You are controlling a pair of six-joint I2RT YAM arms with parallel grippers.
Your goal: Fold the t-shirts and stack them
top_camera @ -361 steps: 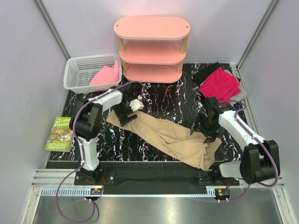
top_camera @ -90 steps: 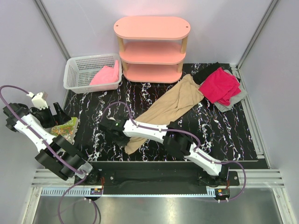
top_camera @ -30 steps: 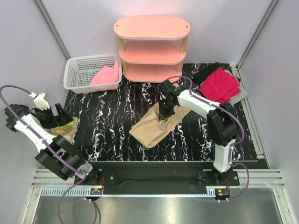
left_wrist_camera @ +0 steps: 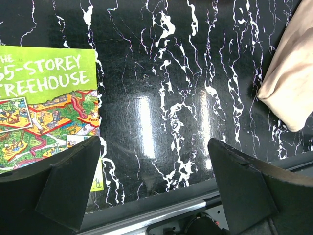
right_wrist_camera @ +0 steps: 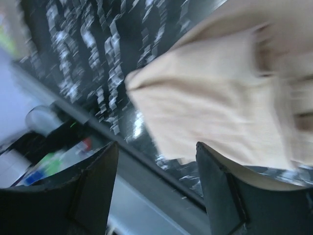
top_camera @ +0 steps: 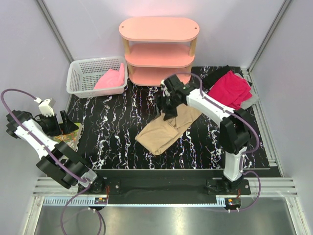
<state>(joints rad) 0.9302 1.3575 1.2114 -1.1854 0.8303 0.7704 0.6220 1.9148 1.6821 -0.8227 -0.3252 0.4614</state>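
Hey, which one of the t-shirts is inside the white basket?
The light pink t-shirt, bunched at the right side of the basket. The tan one lies mid-table; the magenta one tops the far-right pile.

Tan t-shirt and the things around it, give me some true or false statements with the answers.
1. The tan t-shirt lies folded over on the black marbled table. True.
2. The left gripper holds the tan t-shirt. False: it is open above the Treehouse book on the left.
3. The light pink t-shirt is in the white mesh basket. True.
4. The magenta t-shirt is in the basket too. False: it lies atop the black t-shirt and the grey t-shirt at the far right corner.
5. The right gripper is open. True.
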